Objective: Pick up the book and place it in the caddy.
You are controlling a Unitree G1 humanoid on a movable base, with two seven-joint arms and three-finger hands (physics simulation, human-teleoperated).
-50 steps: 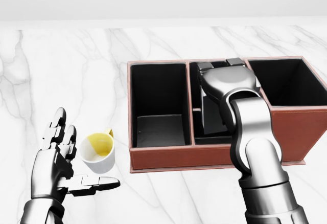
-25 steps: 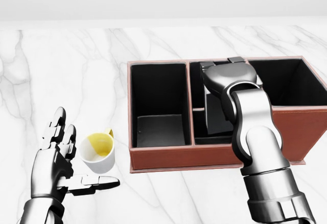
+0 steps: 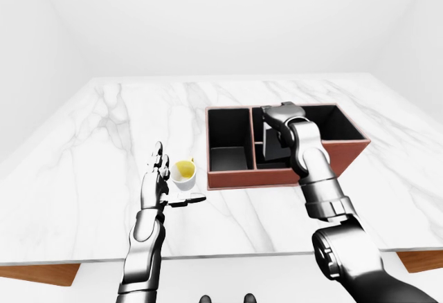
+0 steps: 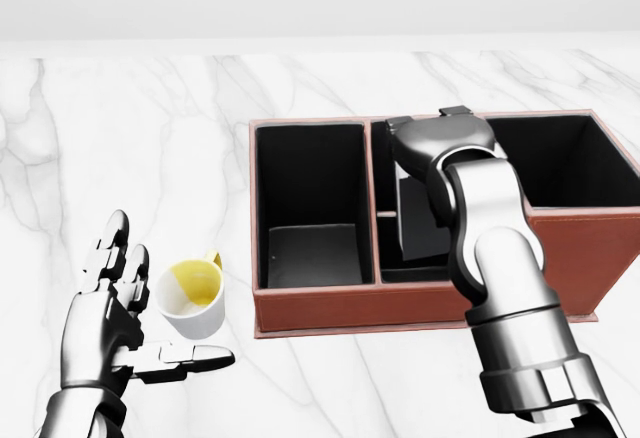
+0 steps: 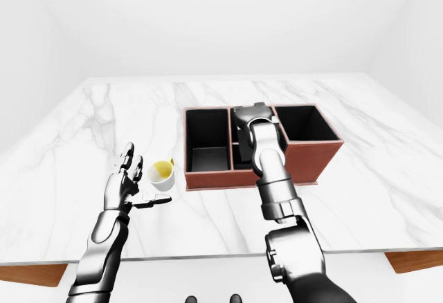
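The brown caddy [image 4: 310, 310] lies right of centre in the head view, with black compartments side by side. A dark book [image 4: 422, 228] stands upright in its middle section. My right hand [image 4: 428, 123] hangs directly over the book's top edge, its back turned to the camera, so its fingers are mostly hidden. I cannot tell whether they still hold the book. My left hand [image 4: 130, 318] is open, palm sideways, at the lower left beside a mug.
A white mug [image 4: 192, 296] with a yellow inside stands on the marble table [image 4: 150, 138], between my left hand and the caddy's left wall. The caddy's left [image 4: 305, 198] and right [image 4: 570, 163] compartments show dark interiors. The table's near edge [image 3: 228, 256] shows in the left-eye view.
My right hand and forearm have shifted slightly toward the top of the head view, over the caddy's middle section. The book stays upright there. The left hand and mug have not moved.
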